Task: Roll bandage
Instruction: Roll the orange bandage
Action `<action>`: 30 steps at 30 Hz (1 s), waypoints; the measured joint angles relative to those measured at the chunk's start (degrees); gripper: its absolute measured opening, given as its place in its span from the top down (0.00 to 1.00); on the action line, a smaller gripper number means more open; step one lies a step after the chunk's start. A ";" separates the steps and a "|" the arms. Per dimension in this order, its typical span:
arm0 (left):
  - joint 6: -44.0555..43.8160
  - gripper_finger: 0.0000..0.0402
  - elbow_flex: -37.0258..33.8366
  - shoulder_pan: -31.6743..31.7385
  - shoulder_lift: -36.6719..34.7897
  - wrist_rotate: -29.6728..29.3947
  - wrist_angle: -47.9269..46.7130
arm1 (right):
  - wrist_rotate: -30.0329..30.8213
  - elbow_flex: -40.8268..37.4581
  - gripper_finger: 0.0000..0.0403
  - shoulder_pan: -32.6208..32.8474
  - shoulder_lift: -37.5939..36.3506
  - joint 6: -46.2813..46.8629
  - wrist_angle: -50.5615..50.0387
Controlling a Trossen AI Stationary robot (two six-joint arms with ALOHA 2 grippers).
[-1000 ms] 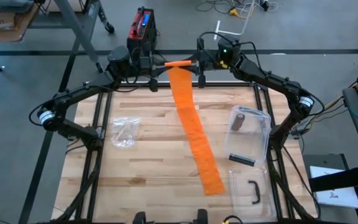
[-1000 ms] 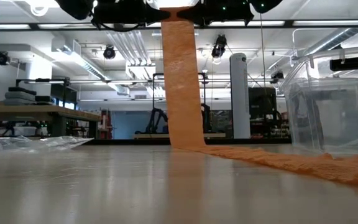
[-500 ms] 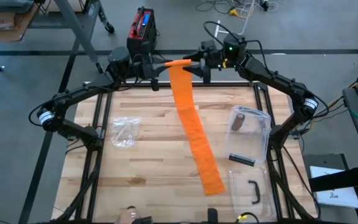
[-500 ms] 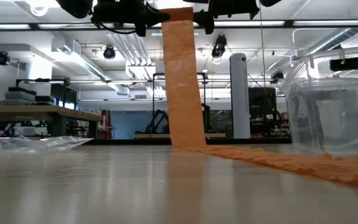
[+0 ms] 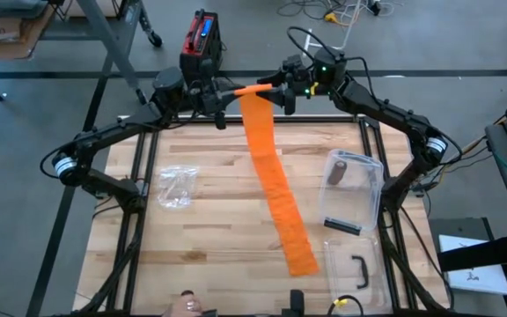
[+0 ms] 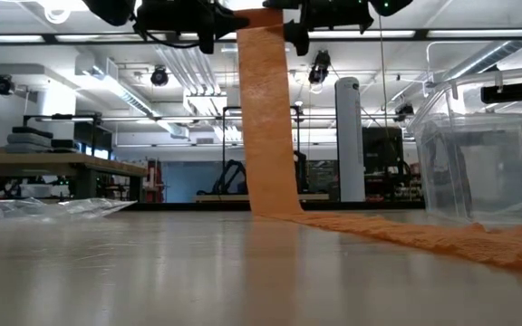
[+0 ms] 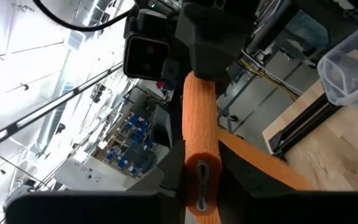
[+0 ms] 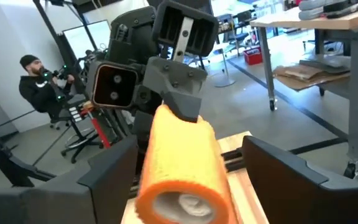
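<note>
From above, my left pincer [image 5: 221, 99] and right pincer [image 5: 282, 95] face each other over the far edge of the bench [image 5: 218, 202], high off its surface. Between them sits the rolled end of the orange bandage [image 5: 271, 172]. I hold it up there so the loose strip hangs free and drapes down across the wood toward the near edge, ready to be wound up. Beside the strip, on my right pincer's side, stands a clear plastic box [image 5: 352, 189]; on my left pincer's side lies a crumpled clear bag [image 5: 175, 186].

From bench height, the strip falls straight down from both pincers and then trails off along the boards, so much of it is not yet rolled.

In my left wrist view, my left pincer [image 7: 201, 180] is narrow, nipped on the flattened core of the roll [image 7: 199, 134], which sticks out ahead of it. I judge this grip is what turns the roll.

In my right wrist view, my right pincer [image 8: 185, 180] stands wide, one finger either side of the roll [image 8: 182, 165] without pressing it, I judge so I can take a fresh hold. Behind it, a person [image 8: 42, 87] sits in the room.
</note>
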 joint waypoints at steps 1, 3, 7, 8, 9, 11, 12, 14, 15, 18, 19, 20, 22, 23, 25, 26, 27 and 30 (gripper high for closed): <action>0.00 0.88 0.00 0.01 0.00 -0.02 -0.02 | 0.00 0.00 0.32 0.00 0.00 -0.01 0.00; 0.00 0.89 0.00 0.03 0.00 -0.02 -0.02 | 0.00 0.00 0.35 -0.04 0.00 -0.09 -0.02; 0.00 0.89 0.00 0.01 0.00 -0.02 0.01 | 0.02 0.00 0.41 -0.02 0.02 -1.07 0.02; 0.00 0.88 0.00 0.01 0.00 -0.02 0.00 | 0.02 0.00 0.43 -0.02 0.02 -1.18 0.12; 0.00 0.88 0.00 0.01 0.00 -0.02 0.00 | 0.04 0.00 0.45 -0.02 0.02 -1.18 0.15; 0.00 0.88 0.00 0.01 0.00 -0.04 0.03 | 0.04 0.00 0.49 -0.02 0.02 -1.16 0.14; 0.00 0.88 0.00 0.01 0.00 -0.05 0.05 | 0.04 0.00 0.51 -0.02 0.02 -1.16 0.10; -0.04 0.87 0.00 0.01 0.00 -0.37 0.34 | 0.04 0.00 0.54 -0.02 0.02 -1.12 0.04; -0.08 0.88 0.00 0.01 0.00 -0.87 0.42 | 0.14 0.02 0.55 -0.02 0.02 -1.13 0.04; -0.21 0.88 0.00 0.01 0.00 -1.43 0.44 | 0.17 0.04 0.59 -0.02 0.09 -1.09 0.02; -0.30 0.88 0.00 0.01 0.00 -1.46 0.42 | 0.17 0.04 0.60 -0.02 0.11 -1.07 0.00; -0.65 0.88 0.00 0.01 0.00 -1.46 0.42 | 0.17 0.04 0.61 -0.02 0.11 -1.07 0.00; -2.27 0.86 0.00 0.01 0.00 -1.46 0.42 | 0.17 0.04 0.63 -0.02 0.11 -1.14 0.00; -3.67 0.85 0.00 0.01 0.00 -1.48 0.45 | 0.17 0.07 0.63 -0.02 0.12 -1.14 0.00; -7.10 0.83 0.00 0.01 0.00 -1.51 0.46 | 0.17 0.07 0.65 -0.02 0.13 -1.14 0.00; -8.86 0.82 0.00 0.01 0.00 -1.53 0.46 | 0.17 0.07 0.66 -0.02 0.13 -1.18 -0.02; -10.72 0.80 0.00 0.01 0.00 -1.55 0.46 | 0.16 0.07 0.67 -0.02 0.11 -1.56 -0.02; -17.30 0.74 0.00 0.01 0.00 -1.53 0.28 | 0.13 0.07 0.69 -0.02 0.13 -2.60 -0.02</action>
